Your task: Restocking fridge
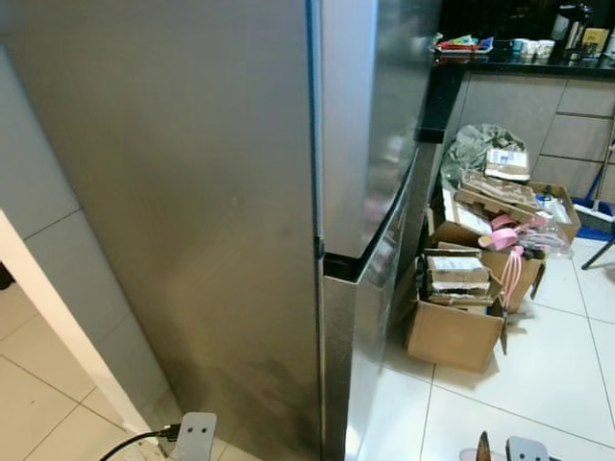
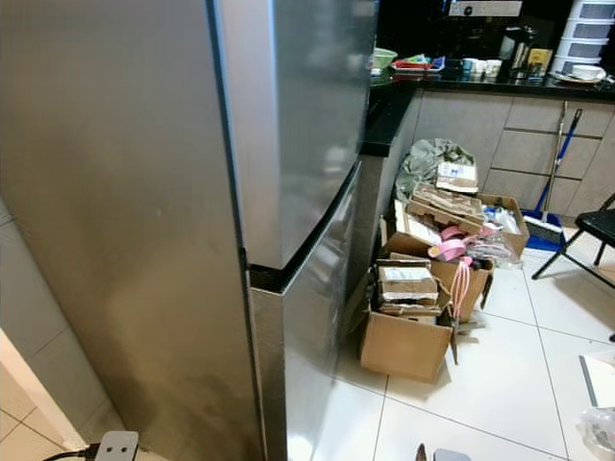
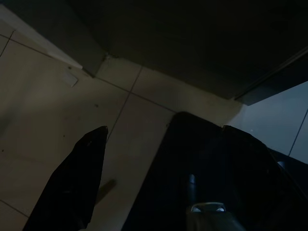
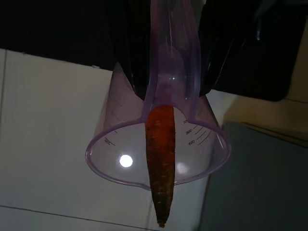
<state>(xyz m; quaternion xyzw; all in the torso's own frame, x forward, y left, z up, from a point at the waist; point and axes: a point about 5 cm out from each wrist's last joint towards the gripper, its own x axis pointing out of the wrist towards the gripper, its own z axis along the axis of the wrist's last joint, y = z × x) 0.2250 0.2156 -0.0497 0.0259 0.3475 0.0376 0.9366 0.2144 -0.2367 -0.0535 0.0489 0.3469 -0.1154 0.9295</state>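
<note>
Right at your right wrist, the right gripper (image 4: 166, 67) is closed on the handle of a clear purple measuring cup (image 4: 159, 149) with a carrot (image 4: 161, 159) poking out past its rim. Judge the cup light, rigid and slick; the carrot sits loose, so keep the cup from tipping further. Only faint graduation marks show on its wall, too small to read. Your left gripper (image 3: 159, 159) hangs idle over the floor tiles (image 3: 43, 106), fingers spread and empty. Ahead stands the steel fridge (image 1: 221, 221), both doors shut. Cardboard boxes (image 1: 461, 307) beside it carry labels you cannot read.
</note>
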